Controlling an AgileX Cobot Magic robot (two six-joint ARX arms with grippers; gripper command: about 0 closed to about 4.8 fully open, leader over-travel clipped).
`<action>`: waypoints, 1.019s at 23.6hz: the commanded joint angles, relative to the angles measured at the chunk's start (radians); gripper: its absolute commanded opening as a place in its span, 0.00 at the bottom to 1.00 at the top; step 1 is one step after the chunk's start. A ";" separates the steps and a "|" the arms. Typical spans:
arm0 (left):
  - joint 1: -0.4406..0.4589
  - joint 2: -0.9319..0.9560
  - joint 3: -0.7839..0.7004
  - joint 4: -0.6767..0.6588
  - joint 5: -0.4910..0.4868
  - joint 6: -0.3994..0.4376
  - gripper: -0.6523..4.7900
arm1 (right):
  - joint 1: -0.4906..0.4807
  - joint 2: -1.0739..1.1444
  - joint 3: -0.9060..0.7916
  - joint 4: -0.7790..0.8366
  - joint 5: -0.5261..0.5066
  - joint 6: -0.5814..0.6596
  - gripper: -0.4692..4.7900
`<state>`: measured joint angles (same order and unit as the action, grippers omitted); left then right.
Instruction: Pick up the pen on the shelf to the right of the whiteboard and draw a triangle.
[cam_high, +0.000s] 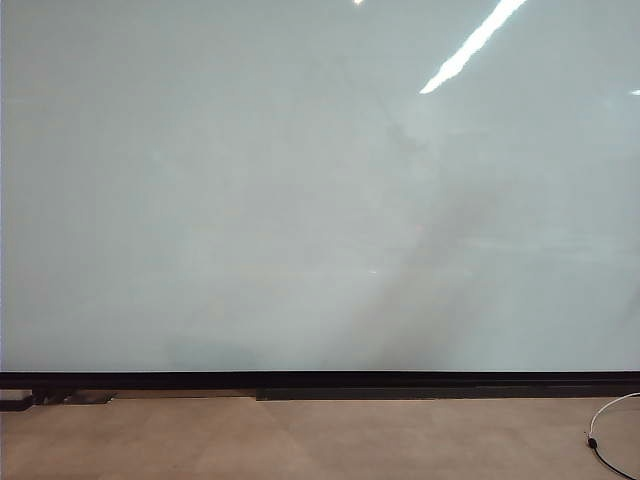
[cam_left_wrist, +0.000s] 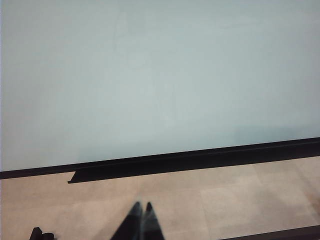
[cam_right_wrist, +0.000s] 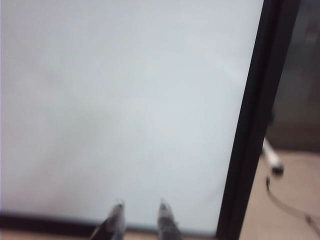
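Across my exterior view, from left to right, stretches the whiteboard, a very large glossy pale surface with a bright streak of reflected light near its upper right. I see no drawn marks on it. Along its lower edge runs a black strip, and a dark ledge hangs just under that strip from the middle toward the right. Nearer to me lies a tan floor, with a thin cable curling at the far right. Neither arm appears in this view.

On my left wrist camera, the left gripper points toward the board's bottom strip, above the tan floor and well short of the board. Its two dark fingertips meet, clenched on nothing.

On my right wrist camera, which is blurred, the right gripper faces the board near its dark side frame. Its two fingertips stand slightly apart, with nothing between them. Beyond the frame lies the pen, a small white barrel with a dark tip, well apart from the gripper.
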<state>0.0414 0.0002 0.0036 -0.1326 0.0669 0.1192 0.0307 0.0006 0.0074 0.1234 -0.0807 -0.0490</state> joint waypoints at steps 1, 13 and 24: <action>0.000 0.000 0.003 0.006 0.000 0.001 0.11 | -0.017 0.000 0.008 0.090 0.016 0.005 0.30; 0.000 0.000 0.003 0.006 0.000 0.001 0.11 | -0.520 0.122 0.095 0.148 -0.271 0.135 0.44; 0.000 0.000 0.003 0.006 -0.001 0.001 0.11 | -0.618 0.604 0.160 0.508 -0.457 0.192 0.78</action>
<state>0.0414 0.0006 0.0036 -0.1329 0.0666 0.1192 -0.6136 0.5766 0.1654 0.5900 -0.5243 0.2077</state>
